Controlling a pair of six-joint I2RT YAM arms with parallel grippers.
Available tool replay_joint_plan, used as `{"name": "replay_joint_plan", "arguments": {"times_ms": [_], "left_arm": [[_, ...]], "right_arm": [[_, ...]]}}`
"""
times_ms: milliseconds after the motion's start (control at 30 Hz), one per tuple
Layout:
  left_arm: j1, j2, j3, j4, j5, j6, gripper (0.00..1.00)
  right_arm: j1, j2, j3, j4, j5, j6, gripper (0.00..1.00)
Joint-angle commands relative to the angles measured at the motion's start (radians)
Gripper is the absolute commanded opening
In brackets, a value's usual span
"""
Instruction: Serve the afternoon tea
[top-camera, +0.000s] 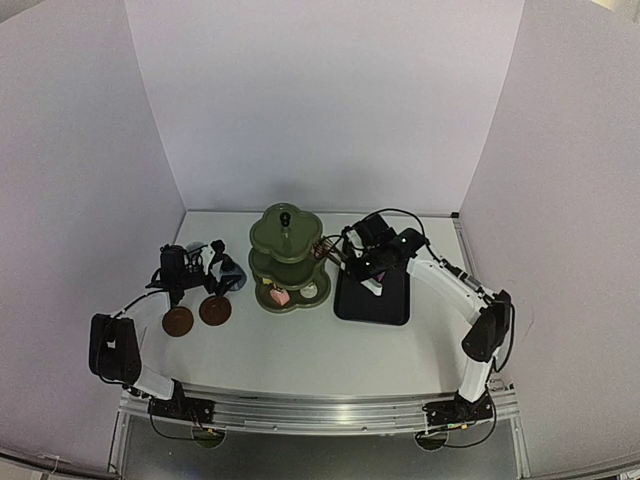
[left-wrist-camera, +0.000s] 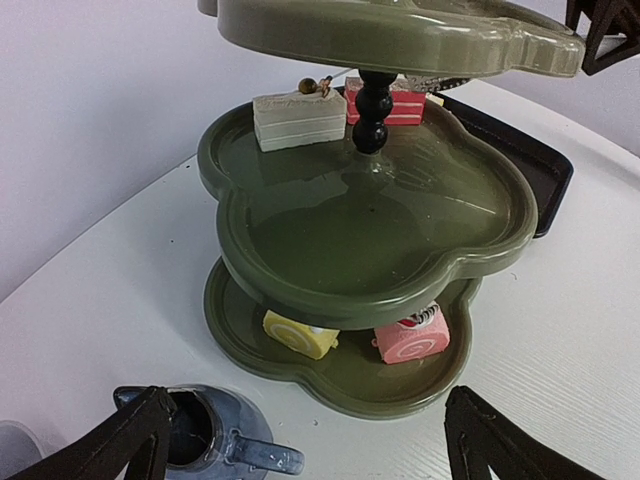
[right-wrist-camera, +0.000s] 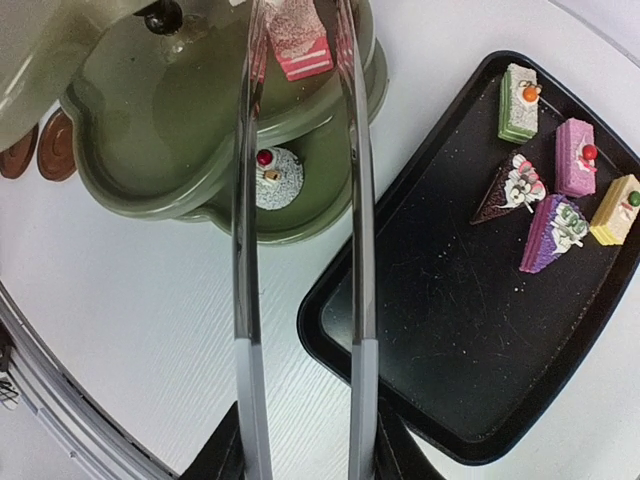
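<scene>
Stand | left jaws: wide open, holding nothing | right jaws: clamped on tongs, tips flanking pink cake

the three-tier stand stands mid-table. the tray lies just right of it, with five cake slices bunched in one corner. left of the stand a coaster and a second coaster sit side by side, the jug behind them. on the middle tier lie a layered slice and a second slice, the latter between the arms of the tongs. on the bottom tier lie a roll cake, a second roll cake and a round cake.
</scene>
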Motion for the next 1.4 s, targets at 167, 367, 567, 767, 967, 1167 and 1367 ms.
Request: {"name": "replay_joint_plan", "arguments": {"times_ms": [167, 367, 567, 767, 967, 1167, 1367], "left_arm": [[-0.004, -0.037, -0.007, 0.018, -0.005, 0.020, 0.95], [-0.004, -0.043, -0.012, 0.020, -0.005, 0.017, 0.95], [-0.004, -0.045, -0.018, 0.022, -0.007, 0.016, 0.95], [-0.004, -0.040, -0.016, 0.023, -0.005, 0.011, 0.95], [-0.003, -0.040, -0.010, 0.022, -0.005, 0.009, 0.95], [-0.004, -0.043, -0.012, 0.018, -0.010, 0.011, 0.95], [-0.004, -0.041, -0.013, 0.017, -0.012, 0.011, 0.95]], "right_arm": [[0.005, -0.144, -0.059, 0.019, 0.031, 0.039, 0.34], [-0.053, -0.211, -0.123, 0.015, 0.164, 0.126, 0.32], [-0.110, -0.259, -0.201, 0.000, 0.246, 0.208, 0.32], [-0.192, -0.242, -0.301, -0.008, 0.271, 0.266, 0.34], [-0.232, -0.176, -0.343, 0.009, 0.259, 0.260, 0.34], [-0.263, -0.142, -0.394, 0.047, 0.216, 0.261, 0.35], [-0.282, -0.117, -0.454, 0.105, 0.176, 0.269, 0.35]]}}
